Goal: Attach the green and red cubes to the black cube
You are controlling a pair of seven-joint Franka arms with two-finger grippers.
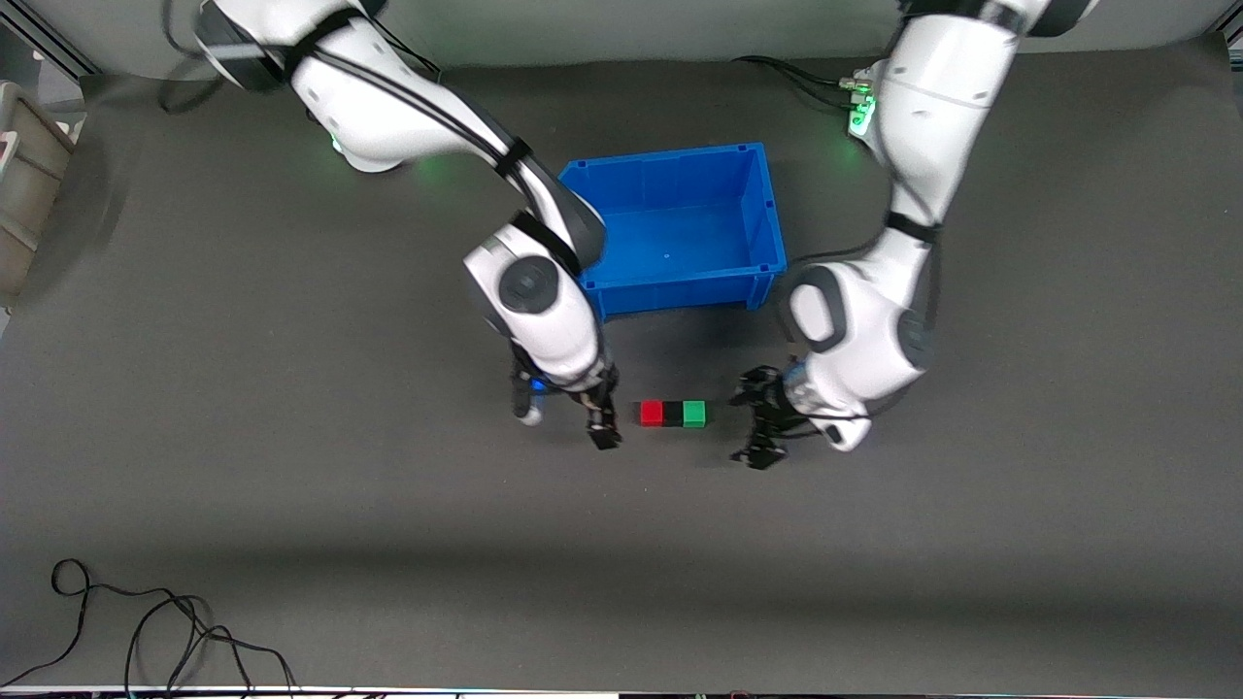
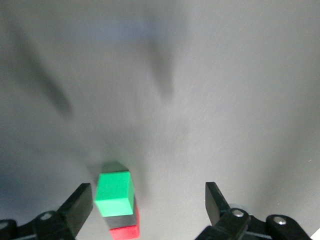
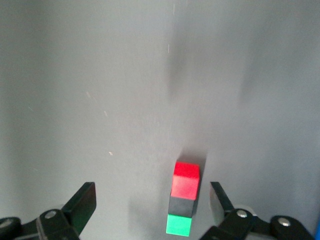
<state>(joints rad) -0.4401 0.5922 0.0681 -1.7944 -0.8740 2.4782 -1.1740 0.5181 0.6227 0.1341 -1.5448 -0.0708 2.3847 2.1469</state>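
Observation:
The red cube (image 1: 652, 414), black cube (image 1: 672, 414) and green cube (image 1: 693, 414) sit touching in one row on the grey mat, with the black one in the middle. My right gripper (image 1: 566, 424) is open and empty, low over the mat beside the red end of the row. My left gripper (image 1: 755, 422) is open and empty, low over the mat beside the green end. The left wrist view shows its gripper (image 2: 147, 204) with the green cube (image 2: 114, 194) closest, then black (image 2: 122, 220), then red (image 2: 125, 231). The right wrist view shows its gripper (image 3: 151, 201) with red (image 3: 185, 181), black (image 3: 181, 205), green (image 3: 179, 225).
An open blue bin (image 1: 680, 291) stands on the mat farther from the front camera than the cubes, between the two arms. Loose black cables (image 1: 146, 631) lie at the near edge toward the right arm's end. A grey box (image 1: 29, 184) sits off the mat at that end.

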